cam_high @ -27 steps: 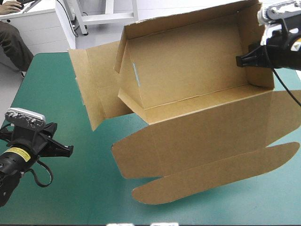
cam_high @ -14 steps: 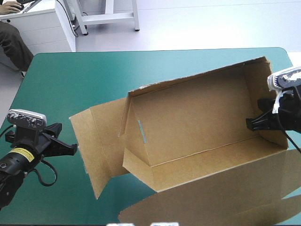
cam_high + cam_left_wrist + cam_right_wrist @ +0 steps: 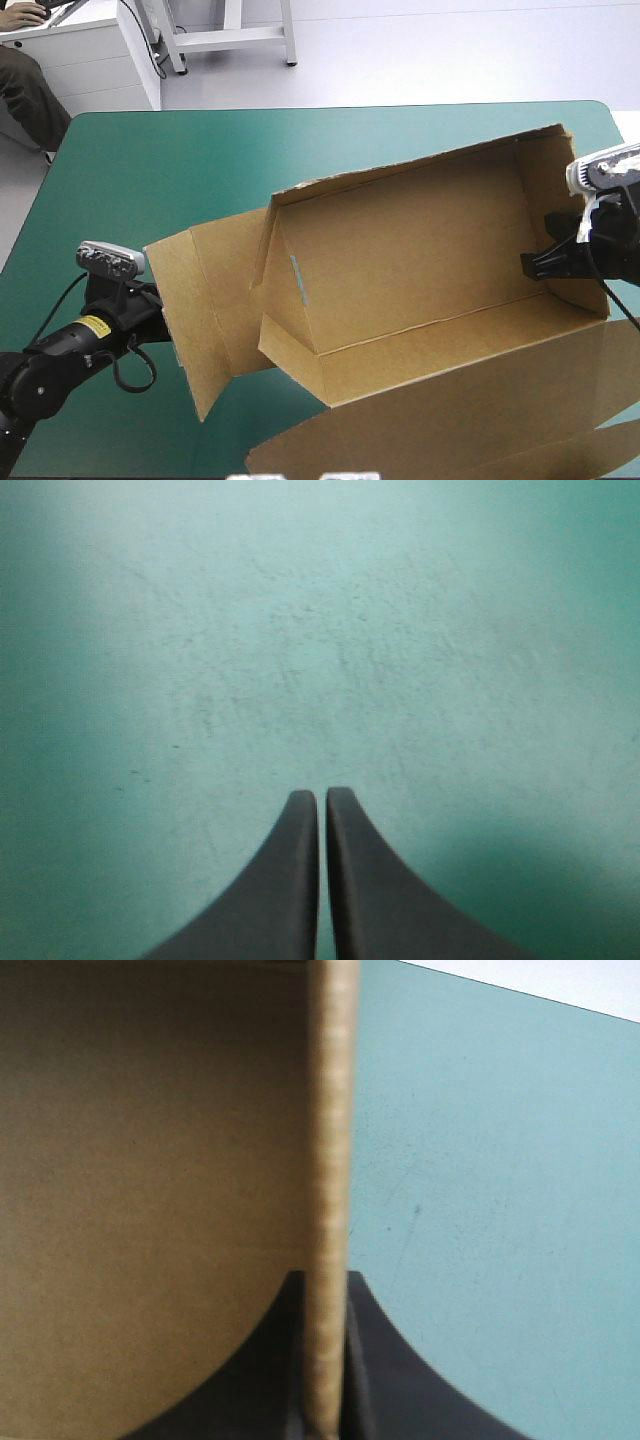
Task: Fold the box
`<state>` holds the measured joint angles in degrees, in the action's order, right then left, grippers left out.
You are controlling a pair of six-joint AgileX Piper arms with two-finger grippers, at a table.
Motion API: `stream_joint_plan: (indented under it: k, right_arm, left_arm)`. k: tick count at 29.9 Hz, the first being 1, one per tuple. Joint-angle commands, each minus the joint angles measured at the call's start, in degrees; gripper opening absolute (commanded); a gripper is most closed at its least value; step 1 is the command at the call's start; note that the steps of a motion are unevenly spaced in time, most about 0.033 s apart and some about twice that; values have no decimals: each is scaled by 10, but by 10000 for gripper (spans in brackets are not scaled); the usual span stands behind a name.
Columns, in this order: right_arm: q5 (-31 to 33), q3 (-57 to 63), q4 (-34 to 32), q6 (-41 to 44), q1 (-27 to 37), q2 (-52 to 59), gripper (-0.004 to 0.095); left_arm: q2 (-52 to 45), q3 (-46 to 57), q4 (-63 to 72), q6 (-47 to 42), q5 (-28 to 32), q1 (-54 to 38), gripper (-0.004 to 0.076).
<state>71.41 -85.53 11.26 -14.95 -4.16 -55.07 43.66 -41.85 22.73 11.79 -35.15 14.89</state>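
Observation:
The brown box (image 3: 400,250) stands as an open tray on the teal-green cover, tilted, with its lid (image 3: 480,400) flat toward the near edge. A side flap (image 3: 195,310) sticks out on its left. My right gripper (image 3: 535,265) is shut on the box's right end wall; in the right wrist view the wall's edge (image 3: 330,1160) runs up from between my right gripper's (image 3: 325,1278) black fingers. My left gripper (image 3: 150,305) sits low beside the left flap, its tips partly behind the board. In the left wrist view my left gripper (image 3: 322,794) is shut, holding nothing, over bare cover.
Bare teal-green cover (image 3: 180,170) lies between the box and the table's far and left edges. The table's right edge (image 3: 622,135) runs close behind my right gripper. The lid reaches the picture's near edge.
The box came down from its raised position onto the table, then hardly moved. My left arm has travelled right, up to the box's left flap. The right gripper keeps its hold.

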Motion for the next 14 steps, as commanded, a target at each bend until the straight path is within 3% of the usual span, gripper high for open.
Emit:
stream_joint_plan:
  k: [1, 8, 10, 14]
  right_arm:
    - [-15, -12, 24, 5, 5, 6, -20]
    - [-60, -11, 23, 4, 5, 4, -20]
    - [-68, -10, 23, 4, 5, 1, -20]
    - [-70, -10, 21, 4, 5, -18, -20]
  left_arm:
    - [27, -15, 116, 62, 38, 1, 16]
    - [75, -15, 371, 257, 0, 1, 41]
    - [79, -15, 440, 312, -13, 1, 120]
    - [79, -15, 559, 426, -68, 1, 353]
